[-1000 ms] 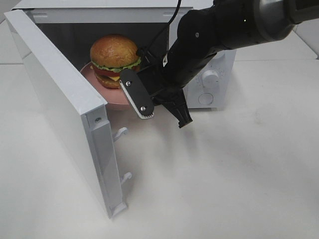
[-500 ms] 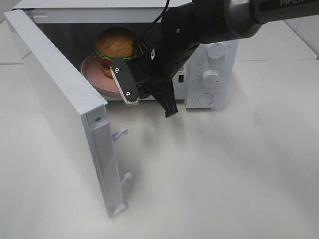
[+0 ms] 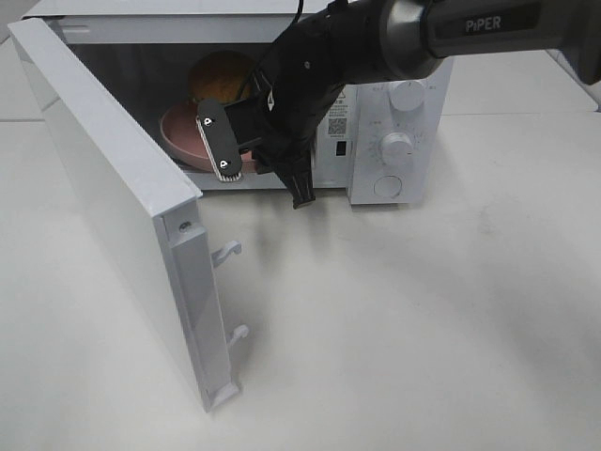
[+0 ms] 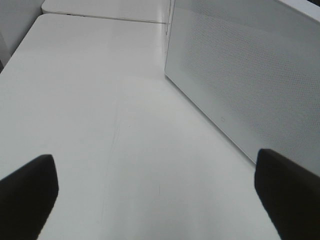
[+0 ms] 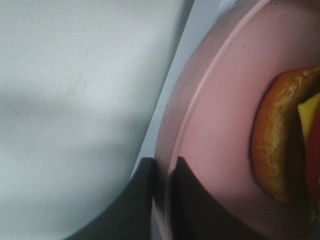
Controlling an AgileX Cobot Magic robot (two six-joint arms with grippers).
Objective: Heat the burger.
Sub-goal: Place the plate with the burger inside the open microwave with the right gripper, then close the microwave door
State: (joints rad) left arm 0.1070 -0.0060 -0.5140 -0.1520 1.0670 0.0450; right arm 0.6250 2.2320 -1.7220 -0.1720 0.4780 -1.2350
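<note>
Jaws, right gripper [image 5: 163, 167]: in the right wrist view we record them pinched shut on the rim of the pink plate [image 5: 220, 115], with one dark finger [image 5: 142, 200] on either side of it.
Burger [image 5: 277, 145]: on that plate, set back from the gripped rim. We see the golden bun edge and a sliver of yellow cheese.
White table [image 5: 75, 100]: visible past the plate's rim.

Jaws, left gripper [image 4: 154, 160]: in the left wrist view we find them spread wide with nothing between them. They are over bare table, near the dotted outer face of an open door [image 4: 240, 80].

Exterior high view:
Microwave [image 3: 399, 122]: white, standing on the table, with its door open wide.
Right arm [image 3: 357, 47]: black, reaching into the microwave's opening from in front of the control panel, where we count round knobs [image 3: 396, 146].
Plate: in the microwave's cavity, its near rim at the front edge of the opening, where the right gripper meets it.
Burger: inside the cavity on the plate. We can see only the top of the bun behind the arm.
</note>
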